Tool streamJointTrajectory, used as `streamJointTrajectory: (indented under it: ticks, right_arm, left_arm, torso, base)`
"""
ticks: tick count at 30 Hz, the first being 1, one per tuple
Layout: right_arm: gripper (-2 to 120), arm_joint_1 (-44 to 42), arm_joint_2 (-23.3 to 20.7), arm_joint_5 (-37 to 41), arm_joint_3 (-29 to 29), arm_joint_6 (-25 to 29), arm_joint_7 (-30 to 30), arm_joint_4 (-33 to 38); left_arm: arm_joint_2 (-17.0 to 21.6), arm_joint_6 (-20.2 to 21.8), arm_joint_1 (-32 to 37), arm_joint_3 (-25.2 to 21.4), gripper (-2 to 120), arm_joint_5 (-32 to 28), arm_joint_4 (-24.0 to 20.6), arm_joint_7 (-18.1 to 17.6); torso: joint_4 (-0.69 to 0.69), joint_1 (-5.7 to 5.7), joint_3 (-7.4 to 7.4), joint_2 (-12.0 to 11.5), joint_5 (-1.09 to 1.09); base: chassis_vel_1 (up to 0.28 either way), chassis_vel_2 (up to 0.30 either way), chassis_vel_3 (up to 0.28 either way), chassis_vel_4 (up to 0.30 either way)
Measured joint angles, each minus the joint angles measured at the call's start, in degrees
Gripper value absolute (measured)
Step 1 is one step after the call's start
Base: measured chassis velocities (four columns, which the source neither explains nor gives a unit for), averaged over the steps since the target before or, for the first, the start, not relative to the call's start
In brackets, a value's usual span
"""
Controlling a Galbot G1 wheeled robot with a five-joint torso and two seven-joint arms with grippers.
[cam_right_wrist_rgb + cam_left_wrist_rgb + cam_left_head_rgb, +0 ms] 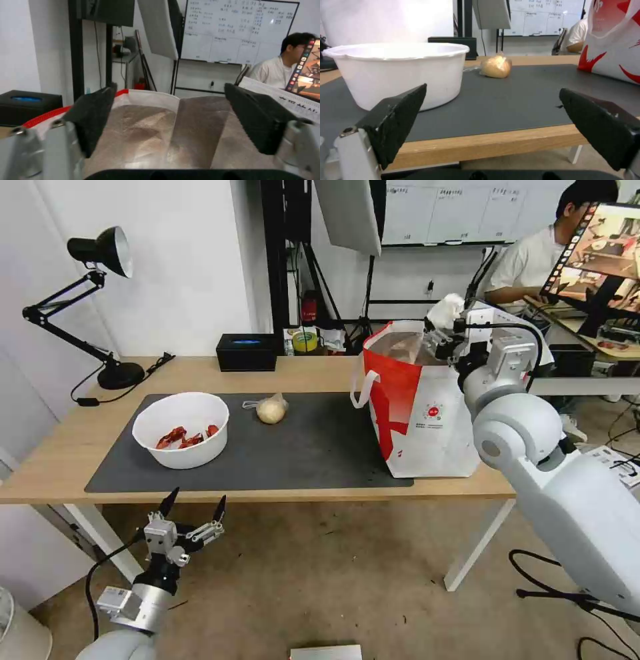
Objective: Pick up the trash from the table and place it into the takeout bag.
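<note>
The white bowl (188,453) with red shell scraps (187,437) sits on the left of the dark mat (307,450). The clear bag with a beige bun (272,409) lies behind it to the right. My left gripper (193,505) hangs open just in front of the table's front edge (280,493), facing the bowl (396,72) and the bun (495,66). The takeout bag (427,427) stands at the mat's right end. My right gripper (438,335) is open above its mouth, over the foil lining (150,130). A crumpled white tissue (445,309) shows just above that gripper; I cannot tell if they touch.
A black desk lamp (119,375) stands at the table's back left and a black box (247,352) at the back middle. The mat between the bun and the takeout bag (613,50) is bare. Cables lie on the floor at the right.
</note>
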Motion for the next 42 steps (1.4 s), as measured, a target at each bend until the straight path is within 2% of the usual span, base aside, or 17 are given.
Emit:
streamJointTrajectory:
  ticks: [1, 4, 12, 21, 23, 24, 27, 36, 39, 40, 42]
  right_arm:
    - [85, 0.0, 0.0, 0.0, 0.0, 0.0, 0.0, 0.0]
    - [99, -0.03, 0.0, 0.17, -0.01, -0.09, 0.05, 0.07]
    - [100, 0.09, -0.19, 1.12, -0.15, -0.07, 0.19, 0.81]
    - [100, -2.73, 0.19, 1.71, -0.21, 4.84, 0.16, 4.11]
    - [100, -7.78, 0.11, 1.48, 0.25, 9.8, -2.35, 7.76]
    - [100, -7.78, 0.11, 1.48, 0.25, 9.8, -2.35, 7.76]
    - [100, -17.21, 0.34, -2.12, 1.06, 15.16, -7.0, 11.26]
    - [100, -26.58, 1.7, -8.3, 2.0, 23.12, -10.96, 12.04]
    - [100, -32.4, 2.81, -10.76, 3.35, 27.84, -13.55, 11.16]
    - [100, -32.4, 2.81, -10.76, 3.35, 27.84, -13.55, 11.16]
    - [100, -37.27, 3.89, -13.16, 4.39, 31.95, -15.19, 10.09]
  left_arm:
    - [0.0, 0.0, 0.0, 0.0, 100, 0.0, 0.0, 0.0]
    - [-0.23, 0.0, 0.55, -0.09, 100, 0.19, -0.28, 0.0]
    - [-0.43, 0.0, 0.99, -0.33, 100, 0.32, -0.9, 0.0]
    - [-0.47, -0.11, 1.64, -1.0, 100, 0.33, -1.41, 0.0]
    - [-0.59, -0.18, 1.82, -1.26, 100, 0.33, -1.52, 0.0]
    - [-0.59, -0.18, 1.82, -1.26, 100, 0.33, -1.52, 0.0]
    - [-0.9, -0.26, 1.83, -1.17, 100, 0.42, -1.51, 0.0]
    - [-1.79, -0.65, 1.46, -0.85, 100, 0.64, -1.05, 0.01]
    - [-2.02, -0.99, 1.35, -0.73, 100, 0.73, -0.9, 0.0]
    - [-2.02, -0.99, 1.35, -0.73, 100, 0.73, -0.9, 0.0]
    - [-2.07, -1.11, 1.3, -0.65, 100, 0.78, -0.67, 0.0]
  torso:
    - [0.0, 0.0, 0.0, 0.0, 0.0]
    - [0.0, 0.0, 0.0, 0.0, 0.0]
    - [0.0, 0.0, 0.0, 0.0, -0.01]
    - [0.01, 0.0, 0.0, 0.0, -0.02]
    - [0.01, 0.0, 0.0, 0.0, -0.01]
    - [0.01, 0.0, 0.0, 0.0, -0.01]
    - [-0.01, -0.01, 0.0, 0.0, -0.01]
    - [0.01, -0.01, -0.01, 0.0, -0.04]
    - [0.0, -0.01, -0.01, 0.0, -0.01]
    - [0.0, -0.01, -0.01, 0.0, -0.01]
    - [0.0, -0.01, -0.01, 0.0, 0.0]
  base:
    - [0.0, 0.0, 0.0, 0.0]
    - [0.0, 0.0, 0.0, 0.0]
    - [0.0, 0.0, 0.0, 0.0]
    - [0.0, 0.0, 0.0, 0.0]
    - [0.0, 0.0, 0.0, 0.0]
    - [0.0, 0.0, 0.0, 0.0]
    - [0.0, 0.0, 0.0, 0.0]
    - [0.0, 0.0, 0.0, 0.0]
    - [0.0, 0.0, 0.0, 0.0]
    - [0.0, 0.0, 0.0, 0.0]
    - [0.0, 0.0, 0.0, 0.0]
